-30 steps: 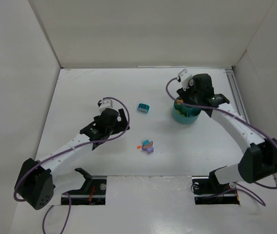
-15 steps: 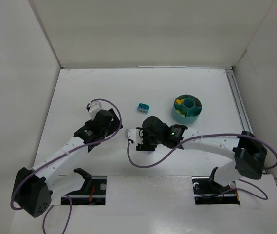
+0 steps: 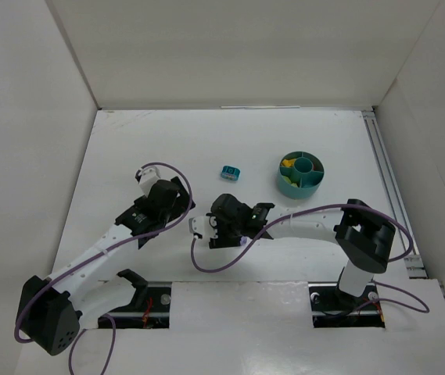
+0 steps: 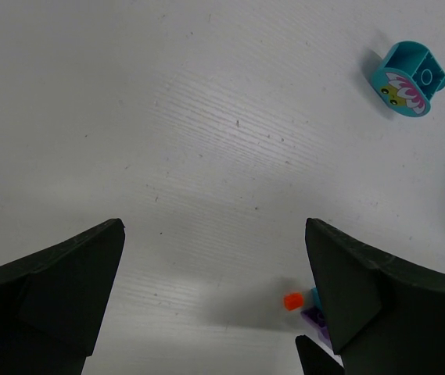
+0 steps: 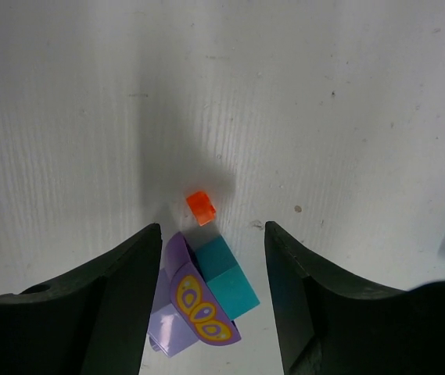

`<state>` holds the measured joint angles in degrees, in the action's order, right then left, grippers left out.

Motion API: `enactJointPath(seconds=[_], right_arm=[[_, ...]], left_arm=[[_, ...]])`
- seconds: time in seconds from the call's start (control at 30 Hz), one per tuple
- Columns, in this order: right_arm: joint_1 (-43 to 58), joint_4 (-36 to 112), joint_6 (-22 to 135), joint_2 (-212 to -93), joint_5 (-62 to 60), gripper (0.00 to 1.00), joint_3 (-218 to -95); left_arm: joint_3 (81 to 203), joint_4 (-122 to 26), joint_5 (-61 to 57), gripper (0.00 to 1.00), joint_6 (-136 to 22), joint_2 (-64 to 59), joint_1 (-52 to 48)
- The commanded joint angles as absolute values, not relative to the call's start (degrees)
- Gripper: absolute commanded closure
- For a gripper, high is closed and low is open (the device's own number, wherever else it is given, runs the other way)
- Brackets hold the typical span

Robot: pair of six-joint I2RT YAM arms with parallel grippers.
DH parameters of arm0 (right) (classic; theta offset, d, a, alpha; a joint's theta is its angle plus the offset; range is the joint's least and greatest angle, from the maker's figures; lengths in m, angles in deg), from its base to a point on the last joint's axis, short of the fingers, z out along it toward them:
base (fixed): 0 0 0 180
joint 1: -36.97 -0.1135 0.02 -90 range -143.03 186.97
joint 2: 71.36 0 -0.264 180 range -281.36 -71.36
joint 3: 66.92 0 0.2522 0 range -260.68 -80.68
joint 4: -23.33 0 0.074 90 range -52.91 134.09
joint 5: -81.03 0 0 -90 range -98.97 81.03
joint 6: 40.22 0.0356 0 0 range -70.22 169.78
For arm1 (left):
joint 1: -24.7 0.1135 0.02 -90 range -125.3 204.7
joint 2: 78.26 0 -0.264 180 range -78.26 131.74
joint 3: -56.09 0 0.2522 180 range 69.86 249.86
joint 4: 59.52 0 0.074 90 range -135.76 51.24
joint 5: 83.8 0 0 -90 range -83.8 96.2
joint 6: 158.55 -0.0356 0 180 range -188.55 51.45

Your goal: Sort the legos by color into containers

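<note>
Right wrist view: an orange brick [image 5: 201,208], teal brick [image 5: 224,273] and purple piece [image 5: 191,312] lie clustered on the worktop [image 5: 324,78], ungrasped between the released right hand [image 5: 212,234]. A printed teal brick [image 3: 231,173] sits farther off, left of the bowl [image 3: 299,190], which holds yellow bricks [image 3: 287,165]. The left hand [image 4: 214,226] is released and empty. Sorting looks partly done, with four pieces left.

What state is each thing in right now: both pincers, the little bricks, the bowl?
Left pincer: open, empty.
Right pincer: open, empty, above three clustered bricks.
Orange brick: loose on the table.
Purple brick: against the small teal brick.
Small teal brick: on the table.
Round teal brick: alone, outside the bowl.
Bowl: upright, holding yellow-green pieces.
</note>
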<state>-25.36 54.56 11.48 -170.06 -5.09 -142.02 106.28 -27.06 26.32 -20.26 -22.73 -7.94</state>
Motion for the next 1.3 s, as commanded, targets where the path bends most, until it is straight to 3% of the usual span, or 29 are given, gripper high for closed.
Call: enactJointPath(seconds=[0.0,0.37,0.67,0.87,1.27], right_arm=[[-25.7,50.98,10.15,-170.24,-4.92,0.39,-143.96],[-25.7,49.92,10.76,-174.28,-5.63,0.39,-144.57],[-25.7,49.39,12.52,-174.81,-6.24,0.58,-142.73],[-25.7,48.78,13.84,-174.81,-6.77,0.76,-142.2],[-25.7,48.25,15.5,-163.92,-6.68,0.82,-143.34]], left_arm=[[105.63,-27.3,26.86,0.0,-19.86,-23.68,-7.9],[105.1,-27.83,26.86,0.0,-19.86,-23.68,-7.9],[105.1,-27.3,27.38,0.0,-19.86,-23.68,-7.9],[104.57,-27.3,27.38,0.0,-19.34,-23.68,-7.9],[104.57,-27.3,27.38,0.0,-19.34,-23.68,-7.9]])
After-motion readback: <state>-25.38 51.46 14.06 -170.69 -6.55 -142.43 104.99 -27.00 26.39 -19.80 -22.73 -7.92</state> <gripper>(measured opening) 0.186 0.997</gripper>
